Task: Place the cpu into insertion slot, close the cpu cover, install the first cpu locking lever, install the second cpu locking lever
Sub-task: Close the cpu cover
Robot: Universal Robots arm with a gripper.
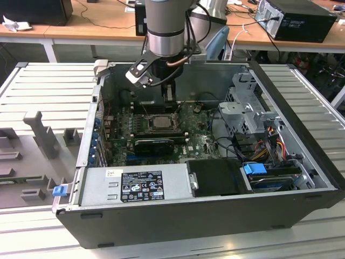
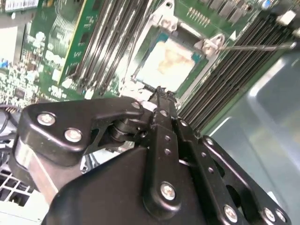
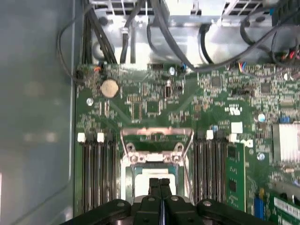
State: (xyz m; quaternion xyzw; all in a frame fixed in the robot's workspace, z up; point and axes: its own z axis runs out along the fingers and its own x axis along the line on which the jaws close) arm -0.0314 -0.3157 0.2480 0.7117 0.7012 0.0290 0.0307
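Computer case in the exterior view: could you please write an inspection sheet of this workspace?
Surface: grey ribbed table, bearing the open computer case.
Job's things: cpu seated in the insertion slot; one cpu locking lever sticks out sideways.
Clutter: grey fixture blocks at the exterior view's left.
Hand: hand shut, close over the cpu.
Cables: coloured wires inside the case, at the exterior view's right.
Surroundings: wooden desks, a black computer.

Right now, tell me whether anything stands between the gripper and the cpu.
Nothing visible does. The shut gripper hangs just above the pale face of the cpu, with only open air between them.
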